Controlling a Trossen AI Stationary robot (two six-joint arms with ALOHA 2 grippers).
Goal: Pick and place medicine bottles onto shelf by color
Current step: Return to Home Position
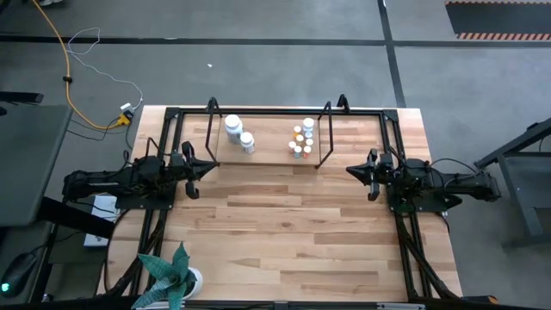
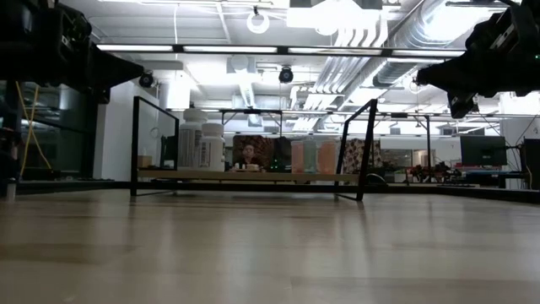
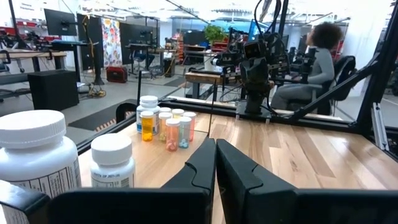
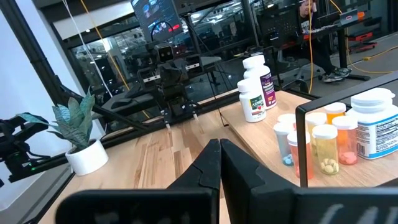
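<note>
The shelf (image 1: pixel 267 155), a low light-wood board between black tube hoops, stands at the table's far side. Two larger white bottles (image 1: pixel 239 134) stand on its left part; they show in the left wrist view (image 3: pixel 37 155). A cluster of several tiny bottles with white tops and one larger white bottle (image 1: pixel 302 139) stands on its right part, also seen in the right wrist view (image 4: pixel 323 146). My left gripper (image 1: pixel 212 166) is shut and empty, left of the shelf's near edge. My right gripper (image 1: pixel 351 170) is shut and empty, right of it.
A green spiky plant in a white pot (image 1: pixel 175 280) stands at the table's near left corner. Black frame tubes (image 1: pixel 405 250) run along the table's sides. Bare wood (image 1: pixel 284 232) lies between the arms and the near edge. A person sits beyond the table (image 3: pixel 314 62).
</note>
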